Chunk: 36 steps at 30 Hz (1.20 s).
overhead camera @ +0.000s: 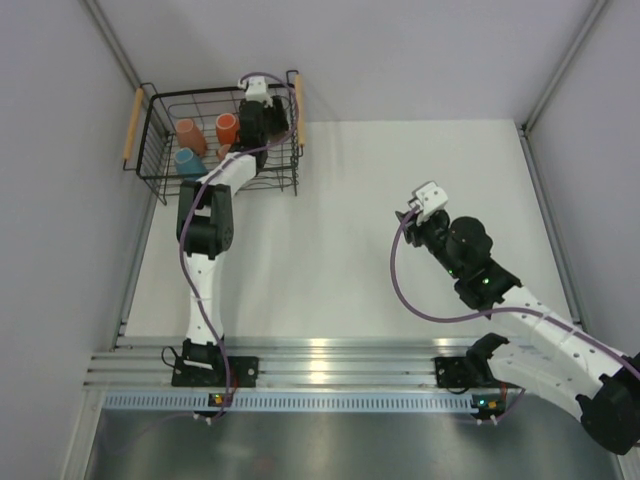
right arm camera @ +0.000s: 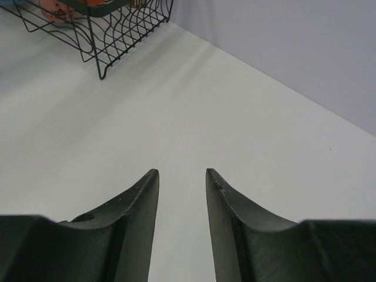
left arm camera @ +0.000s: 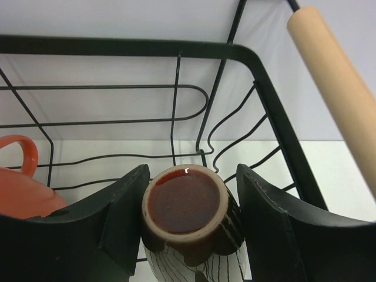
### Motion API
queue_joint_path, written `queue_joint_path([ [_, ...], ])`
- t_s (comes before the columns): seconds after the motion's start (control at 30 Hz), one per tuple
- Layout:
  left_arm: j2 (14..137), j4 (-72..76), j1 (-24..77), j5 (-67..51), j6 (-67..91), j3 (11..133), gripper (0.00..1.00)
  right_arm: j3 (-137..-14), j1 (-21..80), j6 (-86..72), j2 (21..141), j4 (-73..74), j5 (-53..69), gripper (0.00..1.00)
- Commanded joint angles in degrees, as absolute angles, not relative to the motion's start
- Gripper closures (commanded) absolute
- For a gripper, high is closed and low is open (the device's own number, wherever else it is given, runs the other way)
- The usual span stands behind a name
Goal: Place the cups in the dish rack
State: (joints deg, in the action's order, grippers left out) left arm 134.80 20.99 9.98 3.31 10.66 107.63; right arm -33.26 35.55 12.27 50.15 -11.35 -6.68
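The black wire dish rack (overhead camera: 158,183) stands at the table's far left. In it I see a salmon-pink cup (overhead camera: 190,133), a bright orange cup (overhead camera: 227,128), a light blue cup (overhead camera: 187,162) and part of another pink cup (overhead camera: 222,151). My left gripper (overhead camera: 254,118) reaches into the rack's far right corner. In the left wrist view, my left gripper (left arm camera: 192,168) is shut on the dark brown cup (left arm camera: 185,202), with the orange cup (left arm camera: 23,191) to its left. My right gripper (overhead camera: 411,215) is open and empty above the bare table (right arm camera: 181,171).
The rack has light wooden handles on its left side (overhead camera: 131,127) and right side (overhead camera: 298,100); the right one shows close in the left wrist view (left arm camera: 335,76). Grey walls enclose the table. The rack's near corner shows in the right wrist view (right arm camera: 117,32).
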Motion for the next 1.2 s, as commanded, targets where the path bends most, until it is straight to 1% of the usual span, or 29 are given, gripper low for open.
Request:
queue_joint_path([
  [0.0, 134.7, 28.7, 9.9, 1.2, 9.5, 107.4, 1.00, -33.7, 34.5, 11.3, 50.5, -14.9, -5.3, 0.62],
  [0.13, 135.5, 28.7, 9.8, -1.5, 9.3, 107.0, 1.00, -33.8, 34.3, 11.2, 51.1, -14.9, -5.1, 0.62],
  [0.63, 137.5, 29.4, 9.8, -5.2, 9.1, 105.9, 1.00, -33.8, 33.4, 10.6, 51.6, -15.4, -4.1, 0.62],
  [0.97, 137.5, 35.5, 10.6, -5.5, 7.6, 99.8, 1.00, -33.6, 32.9, 10.4, 51.5, -15.7, -3.6, 0.62],
  [1.17, 137.5, 35.9, 11.5, -5.1, 4.8, 98.4, 1.00, -33.5, 32.5, 10.1, 51.6, -15.9, -3.1, 0.62],
])
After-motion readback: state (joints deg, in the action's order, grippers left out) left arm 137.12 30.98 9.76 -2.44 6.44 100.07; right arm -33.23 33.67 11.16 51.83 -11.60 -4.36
